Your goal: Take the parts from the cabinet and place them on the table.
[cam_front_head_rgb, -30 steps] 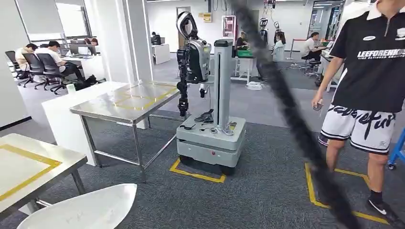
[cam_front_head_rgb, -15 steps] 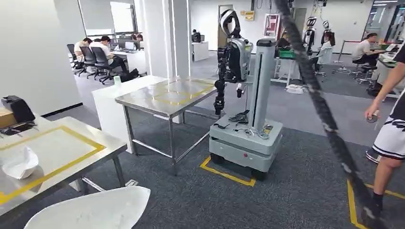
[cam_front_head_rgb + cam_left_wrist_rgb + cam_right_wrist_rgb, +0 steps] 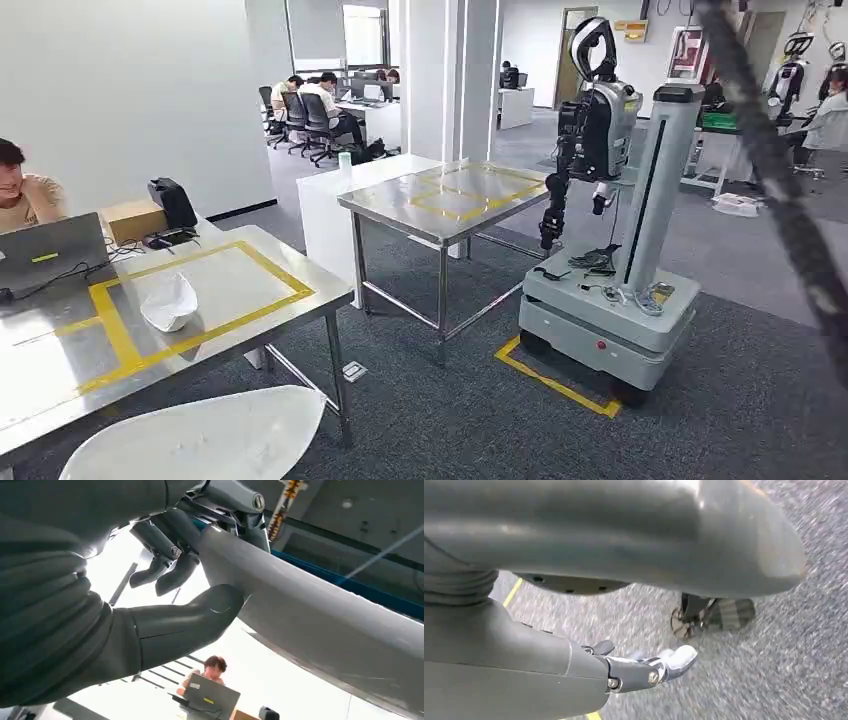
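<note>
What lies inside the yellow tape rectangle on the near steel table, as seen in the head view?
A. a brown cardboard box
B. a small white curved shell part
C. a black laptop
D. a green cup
B: the small white curved shell part rests inside the yellow tape rectangle on the near steel table.

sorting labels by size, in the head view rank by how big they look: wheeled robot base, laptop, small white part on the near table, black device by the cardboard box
1. wheeled robot base
2. laptop
3. small white part; black device looks about alike, so unranked.

robot hand (image 3: 165, 580) gripping white part (image 3: 320, 625), person (image 3: 212, 667)
</note>
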### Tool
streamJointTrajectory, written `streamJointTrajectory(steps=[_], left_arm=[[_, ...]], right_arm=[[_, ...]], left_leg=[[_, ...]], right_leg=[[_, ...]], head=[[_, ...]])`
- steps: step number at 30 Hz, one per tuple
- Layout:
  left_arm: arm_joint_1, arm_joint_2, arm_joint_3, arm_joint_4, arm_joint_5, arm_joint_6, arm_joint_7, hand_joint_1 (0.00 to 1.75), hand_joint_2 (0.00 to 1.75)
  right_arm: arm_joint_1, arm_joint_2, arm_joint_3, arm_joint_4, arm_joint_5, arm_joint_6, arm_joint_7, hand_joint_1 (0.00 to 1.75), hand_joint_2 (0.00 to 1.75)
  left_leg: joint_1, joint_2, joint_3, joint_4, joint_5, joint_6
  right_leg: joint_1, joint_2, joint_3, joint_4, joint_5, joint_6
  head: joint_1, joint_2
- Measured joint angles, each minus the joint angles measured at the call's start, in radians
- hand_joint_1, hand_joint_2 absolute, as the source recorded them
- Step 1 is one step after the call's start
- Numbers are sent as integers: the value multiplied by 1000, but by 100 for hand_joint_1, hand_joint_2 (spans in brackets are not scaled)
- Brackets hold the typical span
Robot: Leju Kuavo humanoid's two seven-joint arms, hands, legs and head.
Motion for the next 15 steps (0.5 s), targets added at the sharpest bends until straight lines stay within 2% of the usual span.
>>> streamJointTrajectory(steps=[1, 2, 3, 4, 5, 6, 7, 8, 9, 10, 11, 12, 13, 14, 15], left_arm=[[4, 0, 0, -4, 0, 0, 0, 175, 175], [9, 1, 4, -13, 1, 0, 0, 175, 175], [15, 0, 8, -20, 4, 2, 0, 175, 175], [12, 1, 10, -26, 6, 2, -1, 175, 175], [10, 1, 11, -29, 8, 2, -2, 175, 175], [11, 1, 11, -31, 8, 2, -2, 175, 175], [15, 1, 14, -31, 8, 2, -2, 175, 175], [18, 1, 17, -31, 8, 2, -3, 175, 175], [19, 1, 18, -32, 11, 2, -7, 175, 175], [21, 1, 22, -35, 17, 2, -12, 175, 175], [21, 1, 26, -38, 25, 2, -18, 175, 175], [21, 1, 32, -43, 32, 2, -22, 175, 175], [21, 1, 36, -43, 37, 2, -25, 175, 175], [21, 0, 41, -44, 39, 2, -26, 175, 175], [22, 0, 45, -44, 39, 2, -24, 175, 175]], right_arm=[[0, 3, 0, 0, 8, 0, 4, 0, 0], [2, 16, 0, 0, 16, -1, 6, 0, 0], [2, 19, 0, 0, 19, -28, 7, 0, 0], [3, 31, 0, 0, 20, -46, 8, 0, 0], [5, 40, 1, 0, 21, -60, 10, 0, 0], [8, 47, 1, 0, 21, -60, 13, 0, 0], [10, 54, 2, 0, 21, -59, 14, 0, 0], [11, 59, 2, 0, 21, -58, 15, 0, 0], [12, 60, 2, 0, 23, -58, 16, 0, 0], [10, 64, 2, 0, 26, -58, 19, 0, 0], [9, 66, 2, 0, 27, -58, 21, 0, 0], [7, 67, 3, 0, 29, -58, 23, 0, 0], [7, 67, 3, -1, 30, -59, 24, 0, 0], [6, 67, 4, -1, 30, -59, 26, 0, 0], [3, 68, 5, -1, 30, -59, 28, 0, 0]], left_leg=[[3, -13, -4, -5, 2, -9], [3, -11, -2, 1, 0, -13], [-1, 55, -9, 20, -11, -15], [-3, 101, -32, 70, -47, -17], [-3, 121, -66, 139, -86, -21], [-2, 131, -99, 210, -120, -24], [-2, 136, -127, 269, -139, -27], [-1, 138, -130, 278, -132, -29], [0, 142, -113, 247, -106, -29], [0, 149, -76, 179, -67, -28], [0, 165, -30, 97, -29, -27], [-2, 204, 14, 18, -8, -23], [-7, 228, 22, 7, -16, -10], [-8, 212, 19, 9, -12, -2], [-10, 201, 16, 9, -13, 1]], right_leg=[[2, -12, 3, -2, 0, -5], [-9, -29, 8, -14, 7, -13], [-8, -41, 12, -18, 7, -18], [-6, -55, 15, -19, 6, -28], [-5, -70, 16, -18, 4, -30], [-4, -87, 17, -18, 2, -33], [-3, -105, 17, -18, 0, -33], [-3, -122, 18, -17, -2, -33], [-3, -136, 18, -16, -4, -31], [-4, -151, 21, -14, -7, -29], [-4, -164, 23, -12, -11, -26], [-3, -176, 27, -10, -16, -21], [7, -185, 30, -6, -23, -12], [6, -192, 32, -8, -22, -7], [5, -200, 37, -9, -22, -3]], head=[[0, 0], [1, 0], [0, 0], [0, 0], [0, 0], [0, 0], [0, 0], [0, 0], [0, 0], [0, 0], [0, 0], [0, 0], [0, 0], [0, 0], [0, 0]])
